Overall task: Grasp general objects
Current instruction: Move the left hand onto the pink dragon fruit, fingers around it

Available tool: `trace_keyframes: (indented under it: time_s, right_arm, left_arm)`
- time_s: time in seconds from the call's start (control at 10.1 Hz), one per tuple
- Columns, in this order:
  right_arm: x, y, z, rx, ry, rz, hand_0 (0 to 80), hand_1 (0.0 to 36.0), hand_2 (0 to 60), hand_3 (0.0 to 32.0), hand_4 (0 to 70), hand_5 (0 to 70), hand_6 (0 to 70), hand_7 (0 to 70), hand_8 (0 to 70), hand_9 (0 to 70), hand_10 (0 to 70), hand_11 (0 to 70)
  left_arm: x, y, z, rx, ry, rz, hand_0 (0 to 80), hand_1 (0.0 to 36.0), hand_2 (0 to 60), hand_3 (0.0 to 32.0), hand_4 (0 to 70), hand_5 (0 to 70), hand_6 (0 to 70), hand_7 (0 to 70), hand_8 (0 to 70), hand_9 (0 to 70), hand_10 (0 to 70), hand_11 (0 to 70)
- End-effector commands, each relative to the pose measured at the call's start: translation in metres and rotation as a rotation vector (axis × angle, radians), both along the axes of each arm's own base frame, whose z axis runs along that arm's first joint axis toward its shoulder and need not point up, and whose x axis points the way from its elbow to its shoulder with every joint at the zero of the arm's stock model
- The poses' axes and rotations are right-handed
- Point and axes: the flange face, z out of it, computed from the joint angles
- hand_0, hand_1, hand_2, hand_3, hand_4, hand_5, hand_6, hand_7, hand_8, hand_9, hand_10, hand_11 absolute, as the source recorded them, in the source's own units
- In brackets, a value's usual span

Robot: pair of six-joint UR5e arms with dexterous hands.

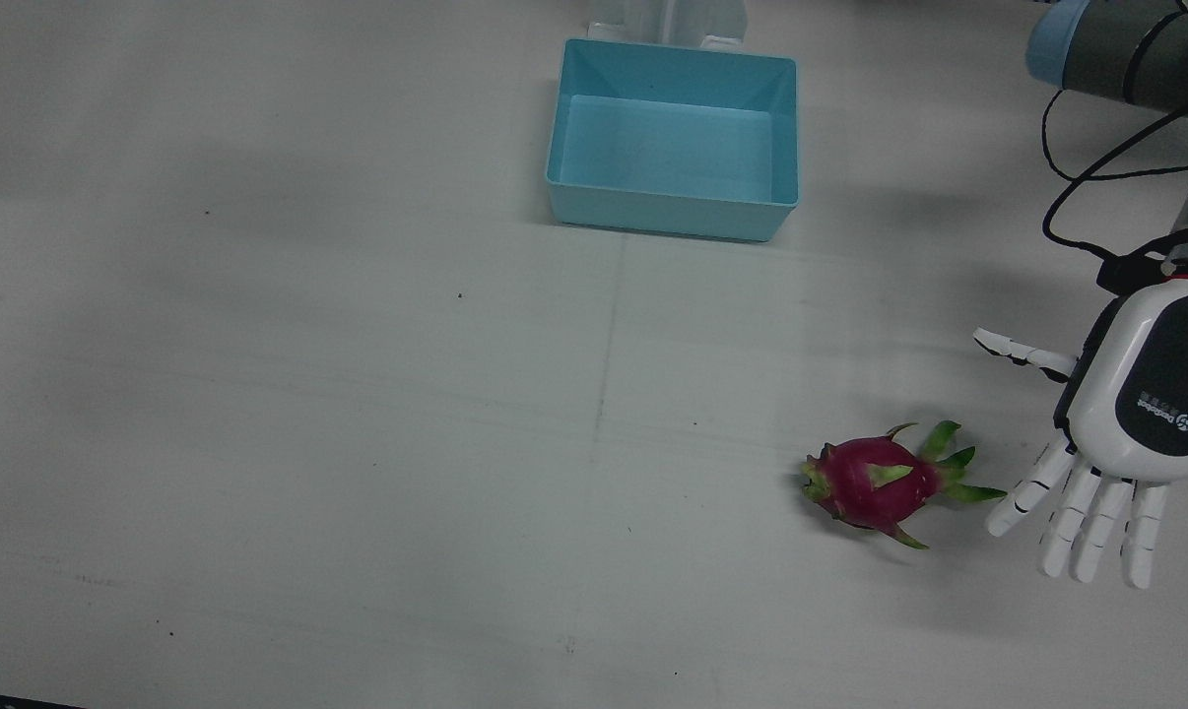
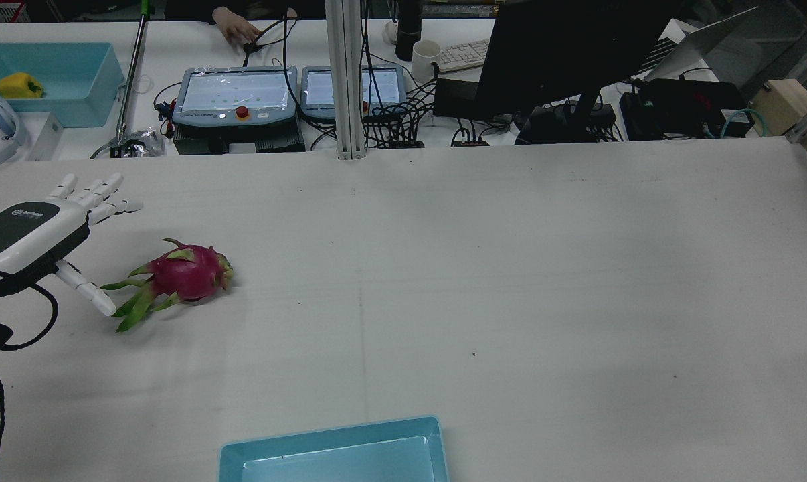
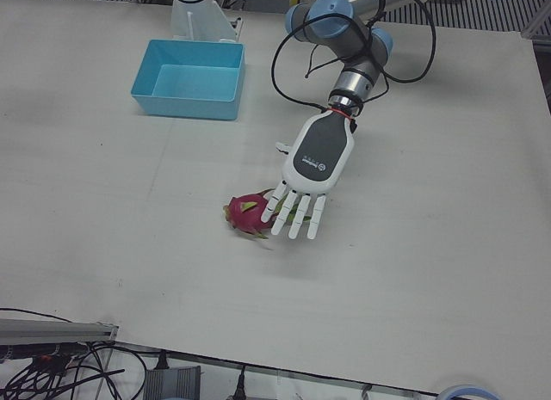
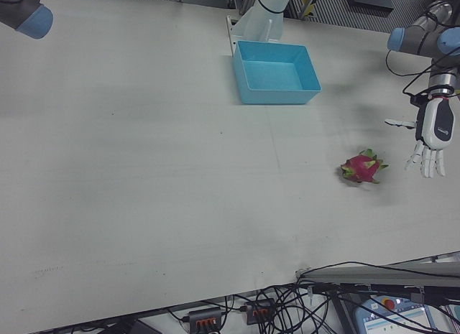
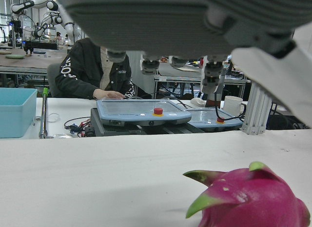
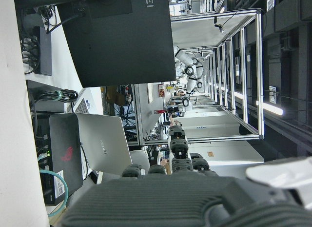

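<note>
A pink dragon fruit (image 1: 875, 483) with green leaf tips lies on the white table (image 1: 358, 394), on my left arm's side. It also shows in the rear view (image 2: 186, 273), the left-front view (image 3: 245, 212) and the right-front view (image 4: 361, 168). It shows close up in the left hand view (image 5: 253, 200). My left hand (image 1: 1136, 414) is open and palm down beside the fruit's leafy end, fingers spread, holding nothing. It also shows in the rear view (image 2: 29, 234) and the left-front view (image 3: 314, 163). My right hand (image 6: 180, 188) shows only in its own view, fingers extended and empty.
An empty light-blue bin (image 1: 668, 217) stands mid-table near the arms' pedestals, also in the rear view (image 2: 330, 432). Beyond the table's far edge are control tablets (image 2: 236, 94), a monitor (image 2: 564, 47) and cables. Part of my right arm (image 4: 21, 11) is at the right-front view's top left.
</note>
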Motion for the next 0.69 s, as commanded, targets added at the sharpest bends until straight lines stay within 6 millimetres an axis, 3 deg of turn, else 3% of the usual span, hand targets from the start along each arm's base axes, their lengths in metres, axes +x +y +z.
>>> trace_keyframes:
  time_s: [0.0, 0.2, 0.59]
  right_arm:
    - [0.000, 0.000, 0.000, 0.000, 0.000, 0.000, 0.0, 0.0, 0.0, 0.0, 0.0, 0.0, 0.0, 0.0, 0.0, 0.0, 0.0, 0.0]
    - [0.000, 0.000, 0.000, 0.000, 0.000, 0.000, 0.0, 0.0, 0.0, 0.0, 0.0, 0.0, 0.0, 0.0, 0.0, 0.0, 0.0, 0.0]
    - [0.000, 0.000, 0.000, 0.000, 0.000, 0.000, 0.0, 0.0, 0.0, 0.0, 0.0, 0.0, 0.0, 0.0, 0.0, 0.0, 0.0, 0.0]
  left_arm:
    - [0.074, 0.014, 0.012, -0.019, -0.009, -0.018, 47.4, 9.9, 0.0, 26.0, 0.0, 14.0, 0.0, 4.0, 8.6, 0.0, 0.0, 0.0]
    - [0.098, 0.000, 0.005, -0.018, -0.008, -0.013, 46.5, 9.2, 0.0, 23.6, 0.0, 12.8, 0.0, 3.3, 9.0, 0.0, 0.0, 0.0]
    - [0.102, -0.004, -0.005, -0.009, 0.004, -0.015, 45.9, 8.1, 0.0, 22.6, 0.0, 10.8, 0.0, 2.2, 9.5, 0.0, 0.0, 0.0]
